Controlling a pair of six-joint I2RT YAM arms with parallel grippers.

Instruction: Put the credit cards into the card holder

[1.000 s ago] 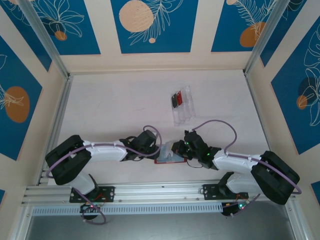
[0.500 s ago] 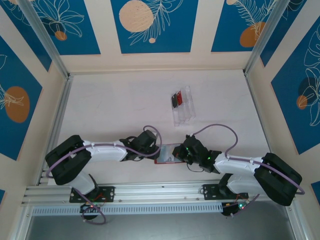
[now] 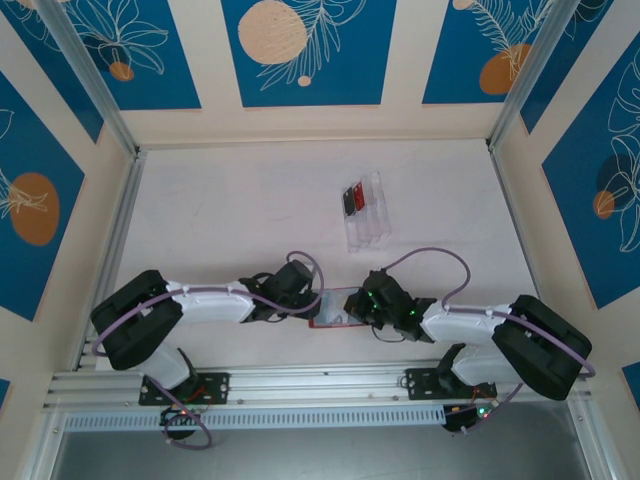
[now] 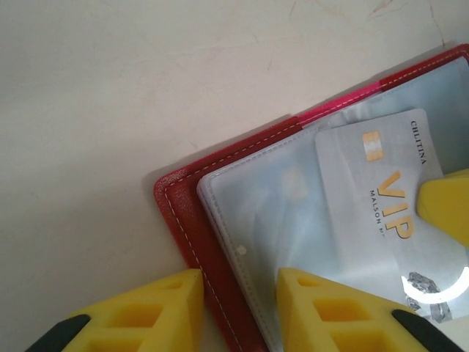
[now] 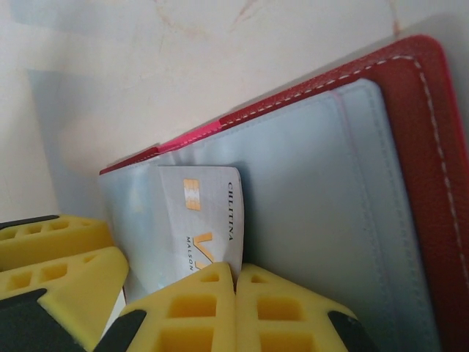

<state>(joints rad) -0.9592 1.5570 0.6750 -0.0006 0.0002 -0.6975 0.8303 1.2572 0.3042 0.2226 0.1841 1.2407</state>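
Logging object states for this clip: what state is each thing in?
card holder: open, lying flat, sleeves facing up.
VIP card: lying on the sleeves, pinched by the right gripper.
right gripper: shut on the VIP card.
left gripper: jaws apart, straddling the card holder's edge.
clear tray: holds red and black cards at its far end.

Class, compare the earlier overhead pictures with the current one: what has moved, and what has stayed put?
The right gripper, shut on the silver VIP card, sank slightly over the open card holder, and its elbow drew in a little. Nothing was visibly picked up or released. The left gripper, the card holder and the clear tray with its cards stayed about where they were.
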